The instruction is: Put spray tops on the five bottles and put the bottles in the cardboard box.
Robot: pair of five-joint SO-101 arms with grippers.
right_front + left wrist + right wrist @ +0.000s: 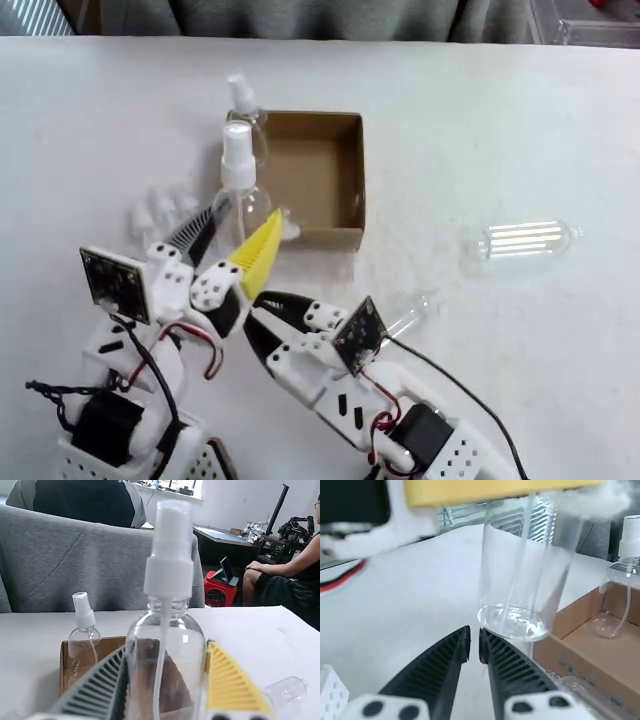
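Note:
My left gripper (243, 218) is shut on a clear bottle (240, 195) that carries a white spray top (170, 550). It holds the bottle upright and off the table beside the near left of the cardboard box (312, 180). Grey and yellow fingers flank the bottle's body (167, 665). A second capped bottle (243, 105) stands in the box's far left corner (83, 640). My right gripper (474, 642) sits low on the table just below the held bottle's base (512, 620), shut with nothing in it (262, 305).
An uncapped clear bottle (525, 240) lies on its side at the right of the table. Another one (410, 315) lies close to the right arm. Loose white spray tops (160, 210) sit left of the left gripper. The table's far right corner is open.

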